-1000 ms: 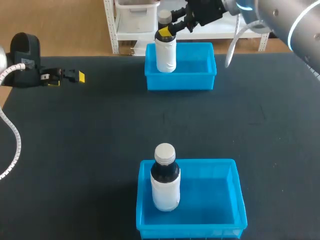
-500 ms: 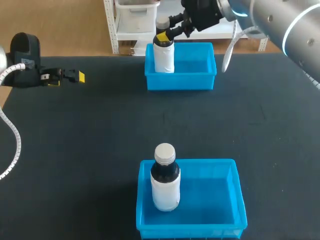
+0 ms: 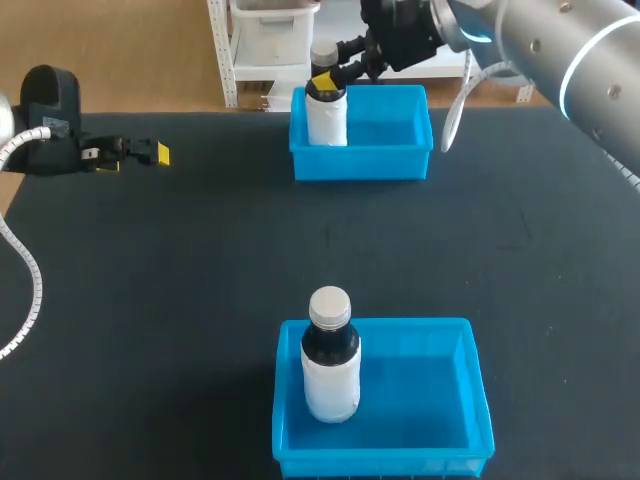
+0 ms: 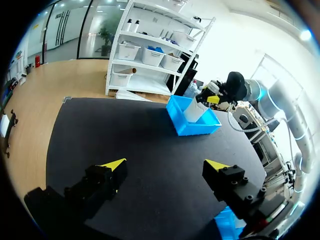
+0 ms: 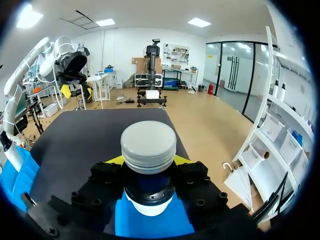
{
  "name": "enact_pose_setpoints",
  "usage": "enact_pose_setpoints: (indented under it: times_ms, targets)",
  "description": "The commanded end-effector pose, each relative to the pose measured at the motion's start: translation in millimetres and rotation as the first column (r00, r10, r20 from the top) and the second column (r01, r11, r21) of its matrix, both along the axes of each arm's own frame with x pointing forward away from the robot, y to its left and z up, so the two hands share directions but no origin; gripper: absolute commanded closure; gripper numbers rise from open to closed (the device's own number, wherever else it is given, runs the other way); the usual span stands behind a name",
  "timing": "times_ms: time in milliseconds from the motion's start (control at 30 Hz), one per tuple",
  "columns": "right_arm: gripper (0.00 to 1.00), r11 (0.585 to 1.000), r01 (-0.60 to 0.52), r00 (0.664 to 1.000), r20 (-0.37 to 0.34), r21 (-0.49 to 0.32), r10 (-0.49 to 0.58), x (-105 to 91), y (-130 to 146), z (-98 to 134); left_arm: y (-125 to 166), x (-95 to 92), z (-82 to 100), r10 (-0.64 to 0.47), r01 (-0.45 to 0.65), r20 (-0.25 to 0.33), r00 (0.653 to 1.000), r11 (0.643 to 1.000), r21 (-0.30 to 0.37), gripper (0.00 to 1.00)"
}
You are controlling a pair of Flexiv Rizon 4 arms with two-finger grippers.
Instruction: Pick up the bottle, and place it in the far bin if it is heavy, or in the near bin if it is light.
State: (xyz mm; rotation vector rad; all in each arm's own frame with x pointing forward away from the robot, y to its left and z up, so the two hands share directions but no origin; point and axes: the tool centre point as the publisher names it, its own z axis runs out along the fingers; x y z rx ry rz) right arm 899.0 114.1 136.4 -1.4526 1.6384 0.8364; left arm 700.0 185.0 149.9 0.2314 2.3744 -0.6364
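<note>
Judging by how things lie, the placing is nearly done: the white plastic bottle (image 3: 326,120) with a grey screw cap (image 5: 148,144) stands upright at the left end of the far blue plastic bin (image 3: 400,166), so only release and retreat look left. My right gripper (image 3: 327,80) has its yellow-tipped fingers (image 5: 115,160) clamped on the bottle's dark neck, just under the cap. My left gripper (image 4: 165,166) hangs over the left side of the dark table (image 3: 200,260), fingers wide apart, empty.

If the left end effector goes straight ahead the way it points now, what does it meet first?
Probably the far bin, at its side wall. The left end effector may sit higher than the wall; depth is unclear.
</note>
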Motion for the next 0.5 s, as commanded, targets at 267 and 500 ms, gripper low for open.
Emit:
enact_pose_setpoints:
  times_ms: [267,500]
  targets:
    - [1.00,0.958,-0.283,0.944,-0.167,0.035,0.285,12.3,4.5,-4.9,0.0,0.0,0.0,0.000,0.000,0.000,1.000,1.000,0.000,0.00]
    - [0.61,0.959,-0.284,0.943,-0.175,0.029,0.284,12.7,4.8,-7.1,0.0,0.0,0.0,0.000,0.000,0.000,1.000,1.000,0.000,0.00]
